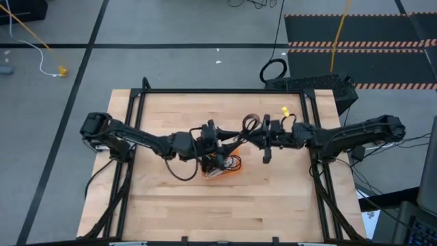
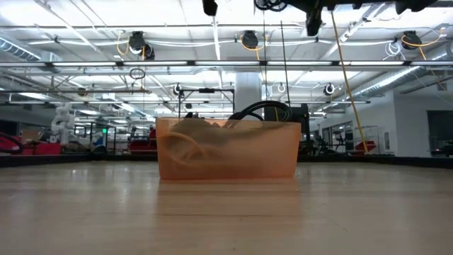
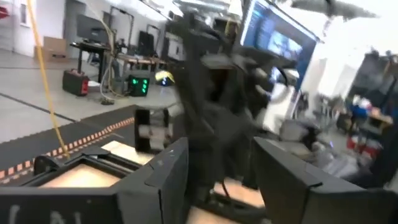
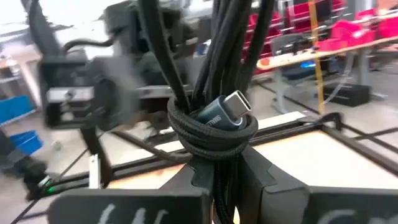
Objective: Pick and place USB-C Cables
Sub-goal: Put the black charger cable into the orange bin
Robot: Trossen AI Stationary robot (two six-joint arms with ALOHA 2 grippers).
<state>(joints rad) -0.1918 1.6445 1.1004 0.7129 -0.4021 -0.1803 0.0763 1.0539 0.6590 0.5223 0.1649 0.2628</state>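
Observation:
An orange see-through tray point(image 1: 231, 168) point(image 2: 226, 152) sits on the wooden table with coiled cables inside; one black loop point(image 2: 265, 108) rises above its rim. Both arms meet high above it. My right gripper point(image 4: 214, 171) point(image 1: 254, 134) is shut on a black braided USB-C cable point(image 4: 211, 127) point(image 1: 248, 124). My left gripper point(image 3: 217, 177) point(image 1: 220, 134) faces it from the table's left side, fingers open, with the right arm's gripper just in front of them. I can see a white cable on the floor at the far left. My right gripper pinches the black cable's bundled strands between its two fingers, just beside the wound wrap point(image 4: 214, 140) that ties the coil. The silver-tipped plug point(image 4: 235, 102) sticks out of that wrap. The cable is lifted clear of the table, and its loops point(image 4: 217, 37) stretch away beyond the fingers.
A black frame point(image 1: 225, 91) runs round the table top. A yellow tag point(image 1: 285, 111) sits on the right arm near its gripper. Bare wood point(image 1: 225, 212) spreads toward the near edge. A large black cable loop point(image 1: 273, 70) lies on the floor beyond the table.

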